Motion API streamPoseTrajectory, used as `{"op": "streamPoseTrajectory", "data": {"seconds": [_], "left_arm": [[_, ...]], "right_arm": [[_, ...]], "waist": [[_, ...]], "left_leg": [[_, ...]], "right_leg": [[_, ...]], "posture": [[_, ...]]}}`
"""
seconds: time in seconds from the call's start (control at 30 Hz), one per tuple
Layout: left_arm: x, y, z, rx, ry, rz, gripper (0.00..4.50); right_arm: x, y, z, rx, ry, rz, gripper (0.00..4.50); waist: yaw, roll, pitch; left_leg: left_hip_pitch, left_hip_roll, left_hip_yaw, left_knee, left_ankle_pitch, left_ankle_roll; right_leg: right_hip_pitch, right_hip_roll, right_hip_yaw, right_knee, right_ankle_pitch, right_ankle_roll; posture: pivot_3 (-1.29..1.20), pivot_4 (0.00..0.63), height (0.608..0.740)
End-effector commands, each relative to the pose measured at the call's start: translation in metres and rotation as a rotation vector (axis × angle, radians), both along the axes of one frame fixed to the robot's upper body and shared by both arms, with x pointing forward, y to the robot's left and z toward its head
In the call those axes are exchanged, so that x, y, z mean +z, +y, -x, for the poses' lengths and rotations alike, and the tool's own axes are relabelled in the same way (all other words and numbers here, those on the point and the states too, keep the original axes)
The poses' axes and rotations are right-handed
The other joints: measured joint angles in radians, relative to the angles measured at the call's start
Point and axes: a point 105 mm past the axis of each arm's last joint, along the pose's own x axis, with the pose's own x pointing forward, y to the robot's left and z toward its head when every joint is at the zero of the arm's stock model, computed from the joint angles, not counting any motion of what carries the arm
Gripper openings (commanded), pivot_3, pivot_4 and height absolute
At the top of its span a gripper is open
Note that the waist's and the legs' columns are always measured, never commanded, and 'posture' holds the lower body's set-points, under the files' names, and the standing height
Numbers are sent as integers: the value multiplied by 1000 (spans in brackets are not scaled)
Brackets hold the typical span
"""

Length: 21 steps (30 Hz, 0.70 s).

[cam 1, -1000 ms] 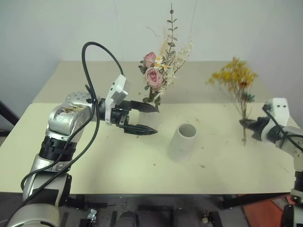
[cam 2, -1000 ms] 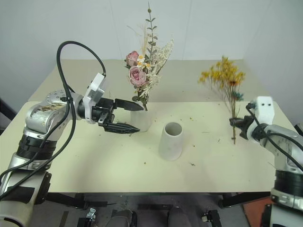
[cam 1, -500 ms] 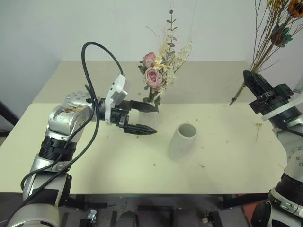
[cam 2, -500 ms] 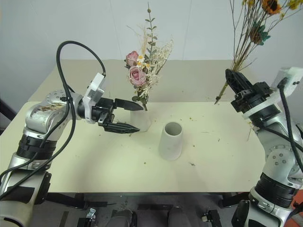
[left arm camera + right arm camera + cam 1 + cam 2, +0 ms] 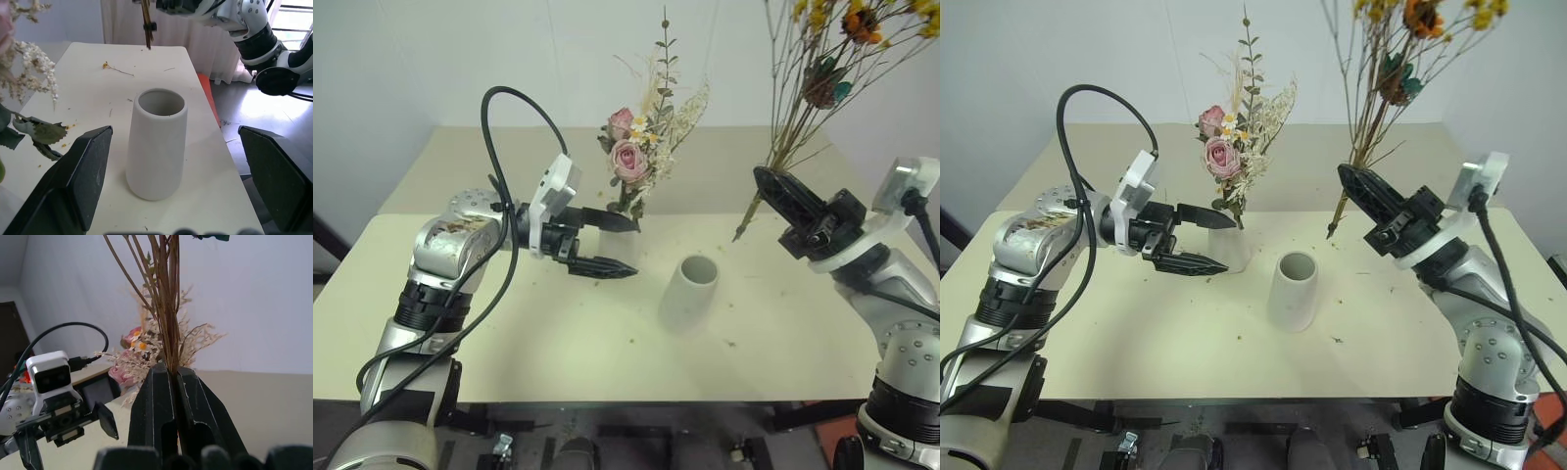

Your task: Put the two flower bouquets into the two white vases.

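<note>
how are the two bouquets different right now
The pink rose bouquet already stands upright in a white vase, while the yellow-orange bouquet is held in the air, tilted, its stems clamped by the shut right gripper. The rose bouquet is compact, with leaves and pale sprigs; the yellow-orange bouquet is a loose spray on long, thin brown stems. Both look like dried flowers.

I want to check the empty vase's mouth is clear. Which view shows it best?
The left wrist view: the empty vase stands close and upright between the open left gripper's fingers, its round mouth seen from above with nothing inside. Both eye views show it smaller, mouth at a slant.
</note>
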Motion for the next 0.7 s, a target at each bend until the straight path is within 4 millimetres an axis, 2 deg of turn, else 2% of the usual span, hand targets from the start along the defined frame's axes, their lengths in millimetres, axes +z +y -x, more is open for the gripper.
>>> {"op": "streamPoseTrajectory", "data": {"seconds": [0.03, 0.3, 0.7], "left_arm": [[10, 0, 0, -8, -45, 4, 4500], [9, -2, 1, -14, -43, 3, 4500], [9, -2, 2, -21, -40, -3, 4500]], "right_arm": [[8, 6, 5, 8, -69, 10, 25], [-10, 17, -3, 26, -48, 60, 25], [-37, 28, -2, 31, -22, 126, 25]], "waist": [[0, 0, 0], [0, 0, 0], [1, 0, 0]], "left_leg": [[0, 0, 0, 0, 0, 0], [0, 0, 0, 0, 0, 0], [0, 0, 0, 0, 0, 0]], "right_leg": [[0, 0, 0, 0, 0, 0], [0, 0, 0, 0, 0, 0], [0, 0, 0, 0, 0, 0]], "posture": [[0, 150, 740], [0, 150, 740], [0, 150, 740]]}}
